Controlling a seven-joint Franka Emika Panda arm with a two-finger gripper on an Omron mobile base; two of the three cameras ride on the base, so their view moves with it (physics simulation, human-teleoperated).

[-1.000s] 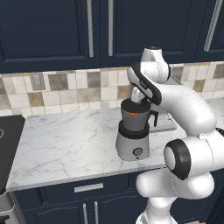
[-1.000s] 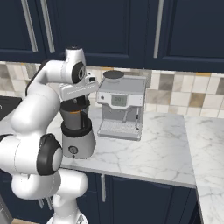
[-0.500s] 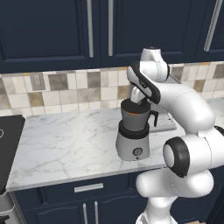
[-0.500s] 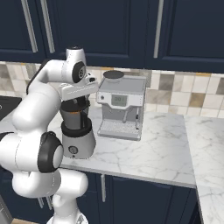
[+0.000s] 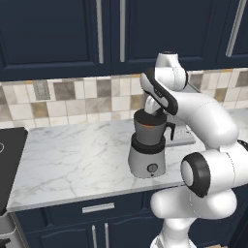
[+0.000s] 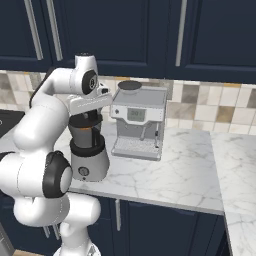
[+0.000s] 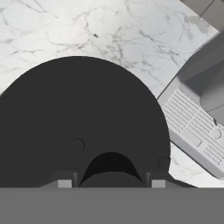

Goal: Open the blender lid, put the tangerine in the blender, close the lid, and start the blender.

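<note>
We note the silver-grey blender [image 5: 147, 150] with its dark smoky jar near the marble bench's [image 5: 68, 160] front edge. The gripper [image 7: 111, 181] is clamped on the round black blender lid [image 7: 78, 127] above the jar. A boxy silver coffee machine [image 6: 137, 125] stands to the right.

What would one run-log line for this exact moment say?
stage: closing lid | pincer: shut on blender lid | lid: over blender jar | tangerine: orange shows in jar | coffee machine: beside blender

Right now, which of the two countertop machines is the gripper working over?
The blender, the rounded grey one with the dark jar; the boxy silver coffee machine stands beside it, untouched.
</note>
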